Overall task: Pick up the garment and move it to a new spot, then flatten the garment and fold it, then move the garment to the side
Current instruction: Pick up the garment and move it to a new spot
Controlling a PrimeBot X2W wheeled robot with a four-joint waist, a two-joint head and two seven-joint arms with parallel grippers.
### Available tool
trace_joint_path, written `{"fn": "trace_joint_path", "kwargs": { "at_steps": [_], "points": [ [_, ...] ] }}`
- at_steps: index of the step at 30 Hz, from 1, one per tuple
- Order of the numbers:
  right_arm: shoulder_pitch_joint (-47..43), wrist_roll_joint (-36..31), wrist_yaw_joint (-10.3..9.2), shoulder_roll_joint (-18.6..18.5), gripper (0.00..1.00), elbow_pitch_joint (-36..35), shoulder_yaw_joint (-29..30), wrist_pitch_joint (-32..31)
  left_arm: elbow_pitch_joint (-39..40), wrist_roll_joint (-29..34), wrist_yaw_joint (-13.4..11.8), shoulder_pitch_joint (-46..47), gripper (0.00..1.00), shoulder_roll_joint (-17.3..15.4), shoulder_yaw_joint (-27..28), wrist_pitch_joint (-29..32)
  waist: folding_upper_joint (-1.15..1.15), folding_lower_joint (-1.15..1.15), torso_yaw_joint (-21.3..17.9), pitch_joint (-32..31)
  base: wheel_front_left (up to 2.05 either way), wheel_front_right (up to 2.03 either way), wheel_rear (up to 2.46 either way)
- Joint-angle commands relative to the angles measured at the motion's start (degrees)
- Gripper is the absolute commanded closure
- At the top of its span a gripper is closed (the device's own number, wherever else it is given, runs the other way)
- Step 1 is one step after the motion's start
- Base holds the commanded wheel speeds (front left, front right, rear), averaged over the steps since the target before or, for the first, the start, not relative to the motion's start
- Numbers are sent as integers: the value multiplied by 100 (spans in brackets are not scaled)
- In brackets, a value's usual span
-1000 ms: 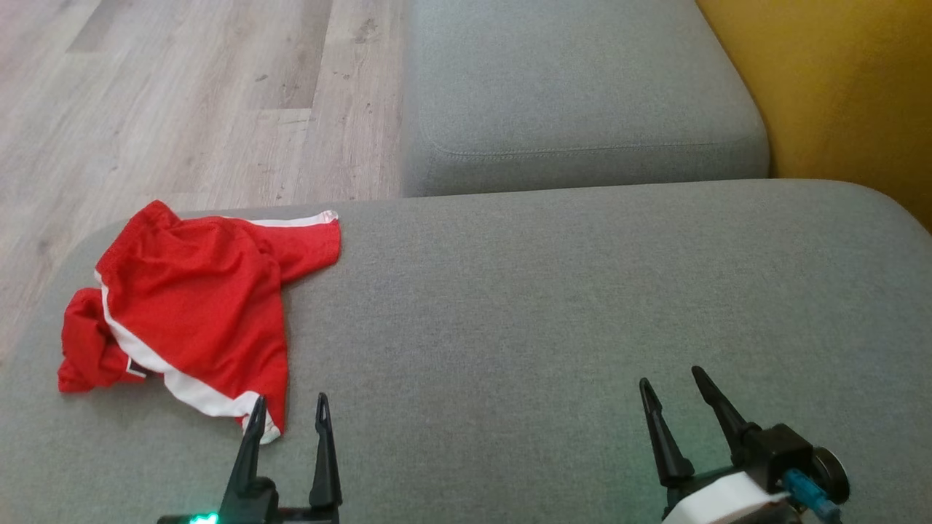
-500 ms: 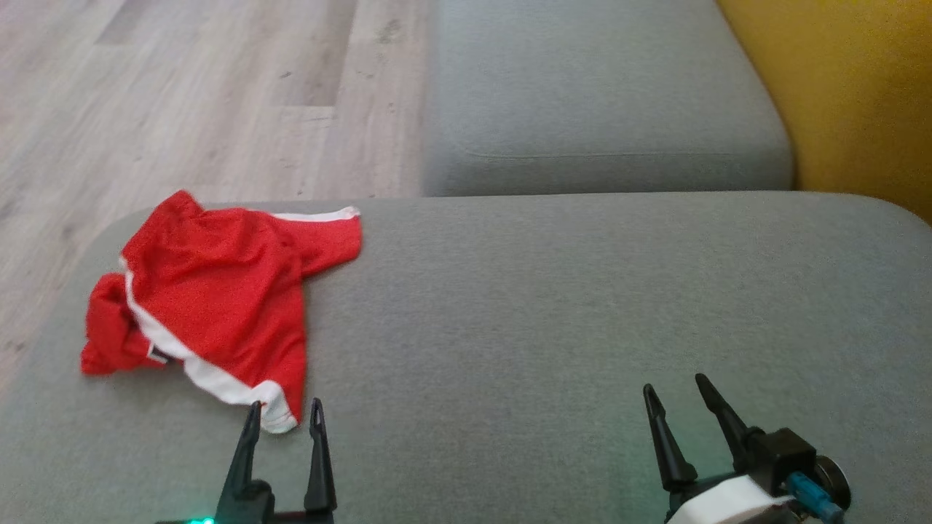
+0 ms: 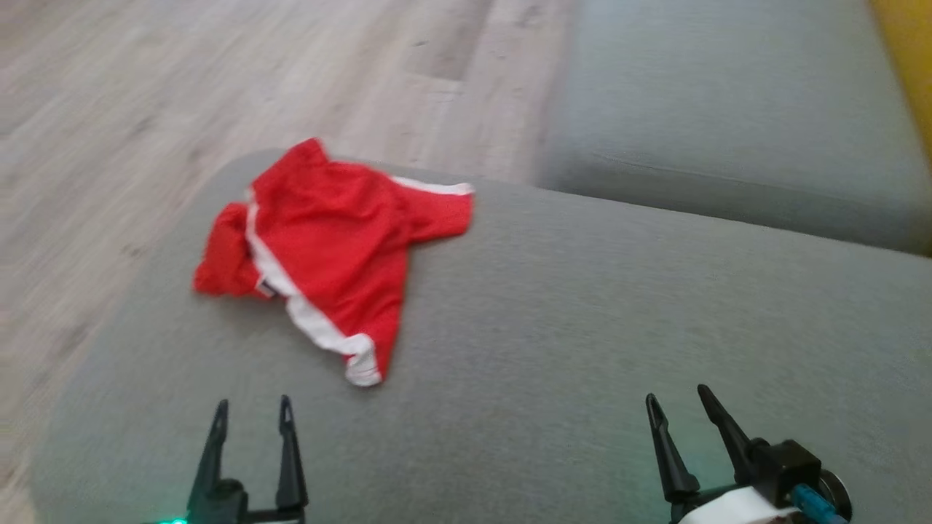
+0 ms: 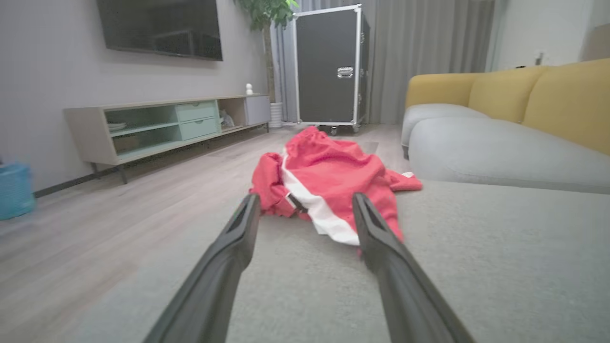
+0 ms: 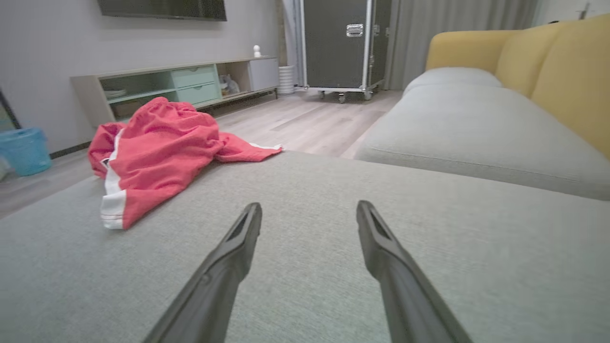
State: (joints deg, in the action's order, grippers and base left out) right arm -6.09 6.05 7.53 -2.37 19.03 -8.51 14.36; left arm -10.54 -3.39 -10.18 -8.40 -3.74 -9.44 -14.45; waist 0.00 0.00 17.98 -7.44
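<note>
Red mesh garment with white stripes (image 3: 335, 247) lies crumpled at the far left of the grey fabric sofa cushion (image 3: 582, 327). We judge nothing done yet: lifting, flattening and folding are all ahead. Our left gripper (image 3: 253, 402) and right gripper (image 3: 676, 393) hover near, jaws spread, empty. A blue floor bin (image 4: 14, 190) hides its contents.

Nothing readable turns up: no words, numbers or brand marks can be made out. The red garment (image 3: 342, 240) has a small dark tab (image 4: 296, 204) beside its white stripe, too small and blurred to read. The metal fitting (image 4: 345, 72) on the black flight case (image 4: 326, 95) gives no legible lettering either.
</note>
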Motion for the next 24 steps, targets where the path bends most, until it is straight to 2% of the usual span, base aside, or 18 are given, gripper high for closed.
{"fn": "trace_joint_path", "kwargs": {
  "at_steps": [1,5,15,20,24],
  "points": [
    [265,9,-4,-51,0,-167,-117,63,207,44,-42,198,0,-38,201,-55,0,0,320,68,0,0,0],
    [260,7,-4,-51,0,-121,-132,63,222,25,-56,152,0,-75,325,-55,0,0,616,101,0,0,0],
    [265,-247,-4,-51,0,-79,6,63,786,-12,-146,108,0,-146,695,-55,0,0,857,412,0,0,0],
    [329,-553,-4,-51,0,-129,112,63,1200,-22,39,581,0,-423,940,-55,0,0,825,895,0,0,0],
    [470,-888,-4,-115,0,-182,238,63,1286,79,253,1469,0,-664,896,-55,0,0,808,1422,0,0,0]
  ]
}}
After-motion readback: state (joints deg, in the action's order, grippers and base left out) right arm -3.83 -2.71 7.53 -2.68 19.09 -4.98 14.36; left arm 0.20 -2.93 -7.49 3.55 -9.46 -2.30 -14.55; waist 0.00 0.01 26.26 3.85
